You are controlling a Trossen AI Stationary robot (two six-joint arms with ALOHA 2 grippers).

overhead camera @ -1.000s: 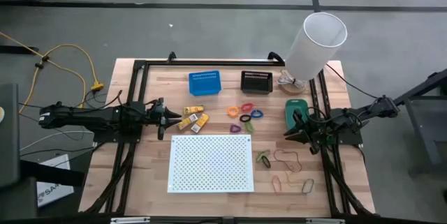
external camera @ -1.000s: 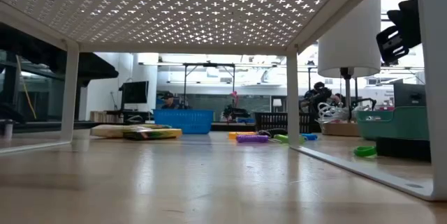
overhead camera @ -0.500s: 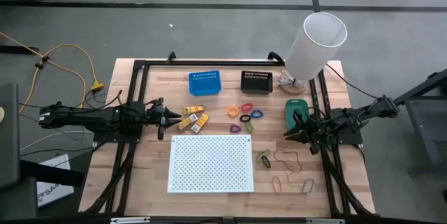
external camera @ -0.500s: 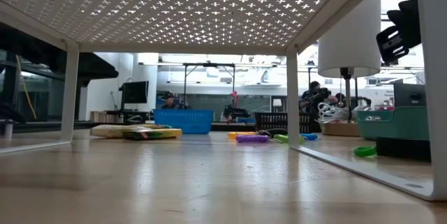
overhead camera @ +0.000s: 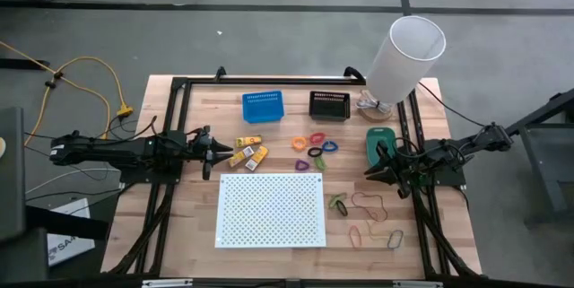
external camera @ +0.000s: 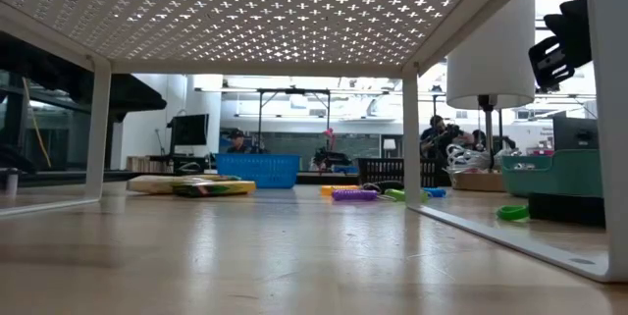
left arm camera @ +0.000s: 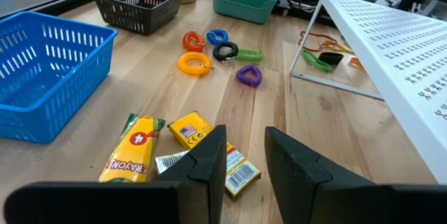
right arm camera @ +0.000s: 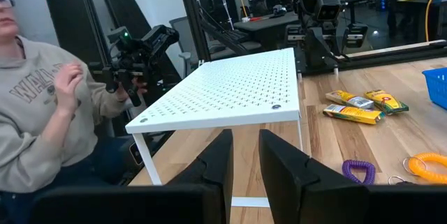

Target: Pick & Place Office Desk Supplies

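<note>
Yellow-orange packets [overhead camera: 248, 151] lie flat on the wooden table just in front of my left gripper [overhead camera: 215, 153]; its wrist view shows them [left arm camera: 188, 140] right beyond the open fingers. Bright plastic loops [overhead camera: 316, 145] [left arm camera: 209, 49] lie at the table's middle, toward the far side. Thin rubber bands [overhead camera: 372, 221] lie near the right front corner. My right gripper [overhead camera: 369, 170] hovers open at the right side, beside the green bin [overhead camera: 380, 144], touching nothing.
A white perforated board [overhead camera: 271, 209] stands on legs over the table's near middle. A blue bin [overhead camera: 263, 107] and a black bin [overhead camera: 329, 105] sit at the far edge. A tall white cylinder [overhead camera: 405, 55] stands at the far right corner. A person [right arm camera: 42, 112] sits beyond the table.
</note>
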